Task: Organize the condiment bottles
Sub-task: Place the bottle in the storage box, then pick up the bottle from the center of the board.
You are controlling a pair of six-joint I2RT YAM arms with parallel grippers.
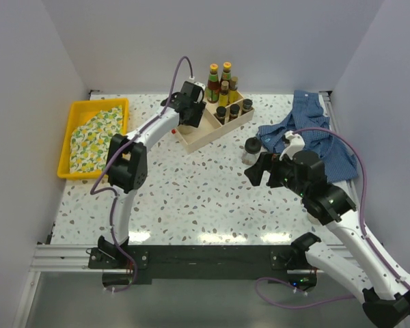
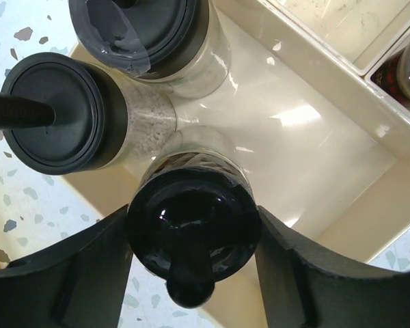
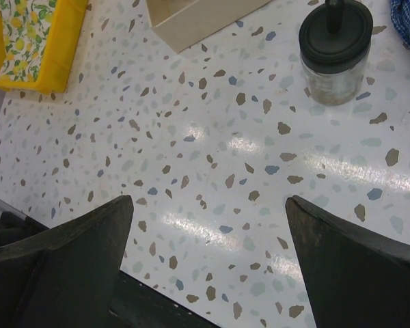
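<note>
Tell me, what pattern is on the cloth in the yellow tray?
Cloth: yellow lemons, green leaves on white; clearest in top view.

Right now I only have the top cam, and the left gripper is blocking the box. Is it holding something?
Observer: No. The left wrist view shows the left gripper open around a black-lidded jar standing inside a compartment of the wooden box.
Operator: Anything else in that compartment?
Observer: Two more black-lidded jars, close beside it.
Operator: And the other arm?
Observer: The right gripper is open and empty. The loose jar stands upright on the table ahead of it, untouched.
</note>
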